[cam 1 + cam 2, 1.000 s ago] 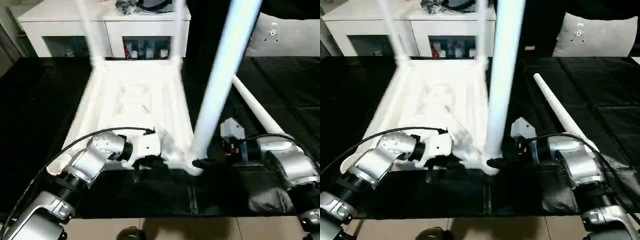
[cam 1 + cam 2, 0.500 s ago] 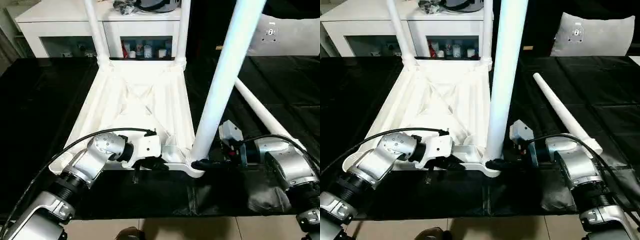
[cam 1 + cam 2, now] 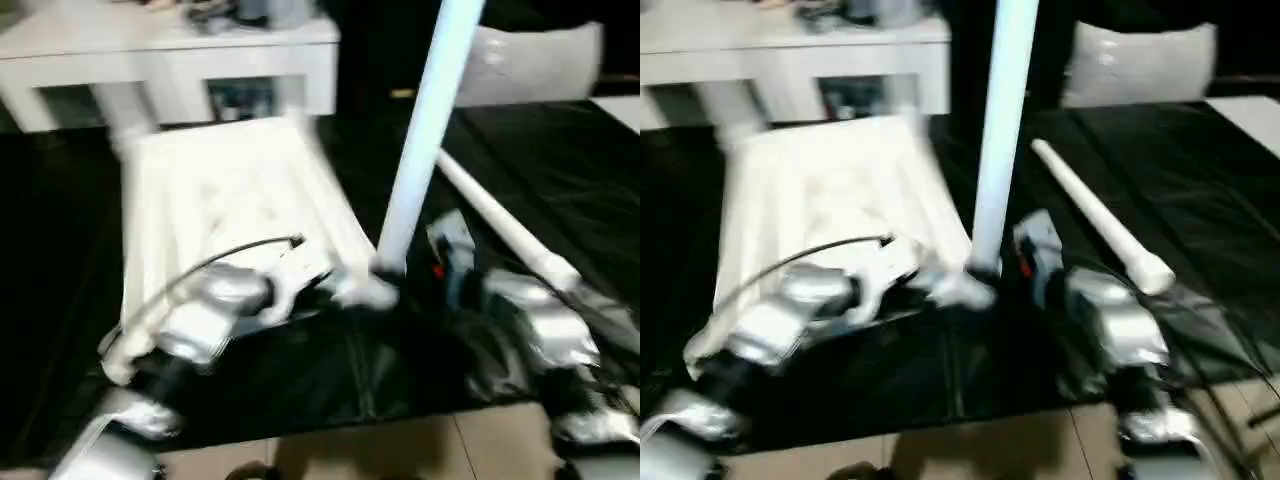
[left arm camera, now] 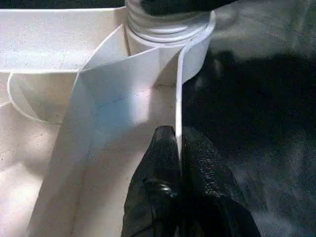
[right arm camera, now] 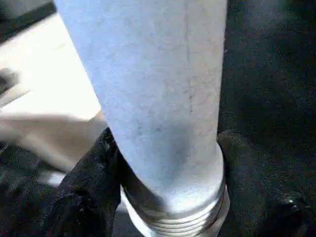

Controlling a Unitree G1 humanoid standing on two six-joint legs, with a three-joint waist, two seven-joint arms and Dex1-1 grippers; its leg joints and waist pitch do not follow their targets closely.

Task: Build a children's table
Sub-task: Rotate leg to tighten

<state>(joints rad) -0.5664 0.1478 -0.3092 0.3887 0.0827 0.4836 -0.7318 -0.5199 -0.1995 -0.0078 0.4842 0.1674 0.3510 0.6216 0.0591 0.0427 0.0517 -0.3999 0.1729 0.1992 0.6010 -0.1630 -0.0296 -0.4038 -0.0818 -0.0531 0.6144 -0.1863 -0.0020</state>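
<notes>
Left fingers (image 4: 168, 163) pinch the tabletop's rim (image 4: 178, 98); right fingers (image 5: 89, 182) clasp the upright leg (image 5: 158, 89).

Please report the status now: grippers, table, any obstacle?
Left gripper pinching tabletop rim. Right gripper around upright leg at its socket. Spare leg lying alongside.

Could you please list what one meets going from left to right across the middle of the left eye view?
Upturned tabletop → left hand → upright leg → loose leg lying on the black cover.
</notes>
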